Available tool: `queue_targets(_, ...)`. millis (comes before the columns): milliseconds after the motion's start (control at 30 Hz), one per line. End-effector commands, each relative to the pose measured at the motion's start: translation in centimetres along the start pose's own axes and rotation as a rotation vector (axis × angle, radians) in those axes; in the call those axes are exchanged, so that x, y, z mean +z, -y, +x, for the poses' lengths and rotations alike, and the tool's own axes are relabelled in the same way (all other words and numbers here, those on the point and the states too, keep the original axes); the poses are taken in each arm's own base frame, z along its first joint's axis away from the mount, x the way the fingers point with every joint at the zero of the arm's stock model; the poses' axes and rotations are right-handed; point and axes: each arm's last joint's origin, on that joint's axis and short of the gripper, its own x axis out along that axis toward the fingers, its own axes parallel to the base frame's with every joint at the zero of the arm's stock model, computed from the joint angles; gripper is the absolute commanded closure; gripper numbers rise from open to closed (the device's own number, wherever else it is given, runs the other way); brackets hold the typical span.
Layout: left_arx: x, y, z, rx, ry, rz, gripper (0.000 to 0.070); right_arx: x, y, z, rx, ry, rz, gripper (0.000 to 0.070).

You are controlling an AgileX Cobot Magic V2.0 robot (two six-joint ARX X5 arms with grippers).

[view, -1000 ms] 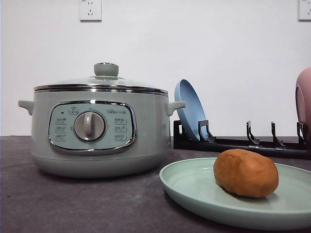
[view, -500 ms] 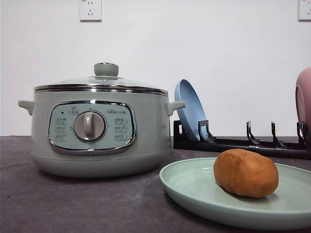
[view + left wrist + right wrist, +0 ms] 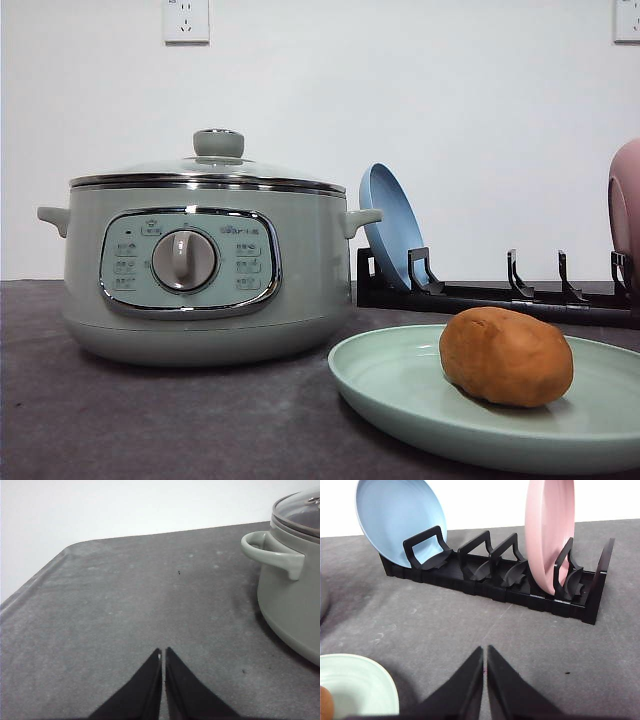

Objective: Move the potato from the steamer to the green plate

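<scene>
Already the potato (image 3: 506,356) lies on the green plate (image 3: 400,385) at lower right, steamer (image 3: 205,262) lidded; both arms' fingers (image 3: 163,661) (image 3: 485,656) pressed together, empty.

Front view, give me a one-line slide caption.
Potato resting on the green plate, beside the lidded steamer.

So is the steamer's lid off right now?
No, the glass lid sits closed on the steamer, while the potato lies on the green plate.
</scene>
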Motion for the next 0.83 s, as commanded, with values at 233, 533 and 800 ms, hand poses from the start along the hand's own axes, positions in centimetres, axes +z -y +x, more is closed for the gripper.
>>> queue_targets(233, -0.5, 0.03, 0.19, 0.006, -0.002, -0.002, 0.0697, -0.02, 0.0, 0.04, 0.002, 0.009, -0.008, 0.07)
queue_targets(533, -0.5, 0.03, 0.19, 0.006, -0.002, -0.002, 0.0697, -0.02, 0.0, 0.04, 0.002, 0.01, -0.008, 0.07)
queue_targets(800, -0.5, 0.03, 0.19, 0.006, -0.002, -0.002, 0.0697, -0.02, 0.0, 0.04, 0.002, 0.009, -0.008, 0.07)
